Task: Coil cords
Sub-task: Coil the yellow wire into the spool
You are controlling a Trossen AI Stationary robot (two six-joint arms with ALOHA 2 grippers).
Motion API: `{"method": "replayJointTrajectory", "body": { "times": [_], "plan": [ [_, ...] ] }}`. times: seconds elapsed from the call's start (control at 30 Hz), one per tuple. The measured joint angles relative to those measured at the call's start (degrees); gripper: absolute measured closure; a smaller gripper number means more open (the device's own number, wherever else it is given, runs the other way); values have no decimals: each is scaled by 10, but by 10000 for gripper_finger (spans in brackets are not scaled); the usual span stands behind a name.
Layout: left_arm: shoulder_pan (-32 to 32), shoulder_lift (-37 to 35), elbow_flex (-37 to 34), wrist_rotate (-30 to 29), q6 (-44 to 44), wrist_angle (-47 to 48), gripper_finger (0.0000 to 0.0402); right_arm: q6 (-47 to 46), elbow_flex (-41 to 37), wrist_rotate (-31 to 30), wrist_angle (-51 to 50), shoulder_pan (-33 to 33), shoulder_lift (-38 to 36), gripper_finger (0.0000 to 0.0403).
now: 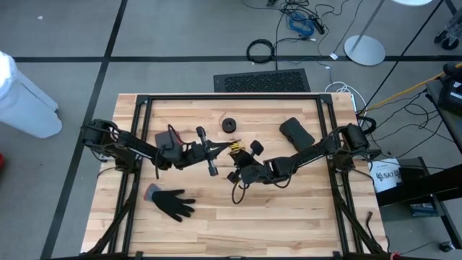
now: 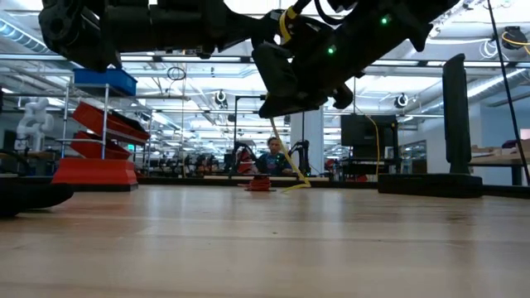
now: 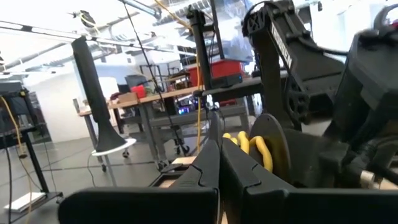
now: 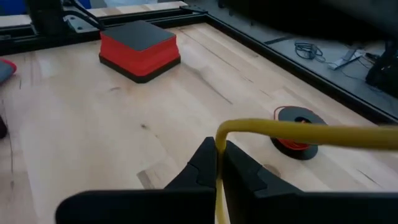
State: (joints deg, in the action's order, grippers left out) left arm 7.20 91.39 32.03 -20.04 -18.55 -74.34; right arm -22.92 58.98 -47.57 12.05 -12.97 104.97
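Observation:
The yellow-orange cord is wound in a few loops held above the middle of the table, between my two grippers. My left gripper comes in from the left and is shut, with the loops right at its fingertips. My right gripper comes in from the right and is shut on a strand of the same cord. One strand hangs down to the tabletop. My right gripper's own thin dark cable loops out beside it, above the wood. My left gripper's shut fingers reach roughly level from the table's left and meet the cord's loops at their tips. The fingers themselves hide the place of contact. The loops are lifted clear of the table. My right gripper pinches a single strand of the yellow cord between its two fingers. The fingers slant down from the table's right and lie across the strand. From the pinch the cord bends sharply and runs off sideways, fairly straight, above the table.
A small black-and-red round bundle lies toward the far edge. A red block with a black top sits by the left arm. A black glove lies at the near left, a black object at the far right.

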Motion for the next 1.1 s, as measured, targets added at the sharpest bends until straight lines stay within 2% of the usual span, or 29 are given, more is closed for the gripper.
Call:
{"method": "replayJointTrajectory", "body": {
  "times": [0.4,0.8,1.1],
  "plan": [
    [-1,0,1,-4,1,21,402,16,39,15,-3,9,-2,403],
    [-1,0,1,2,3,38,402,1,41,0,-11,4,-2,403],
    [-8,2,-1,-17,13,49,401,11,43,-7,11,5,-4,402]
  ]
}}
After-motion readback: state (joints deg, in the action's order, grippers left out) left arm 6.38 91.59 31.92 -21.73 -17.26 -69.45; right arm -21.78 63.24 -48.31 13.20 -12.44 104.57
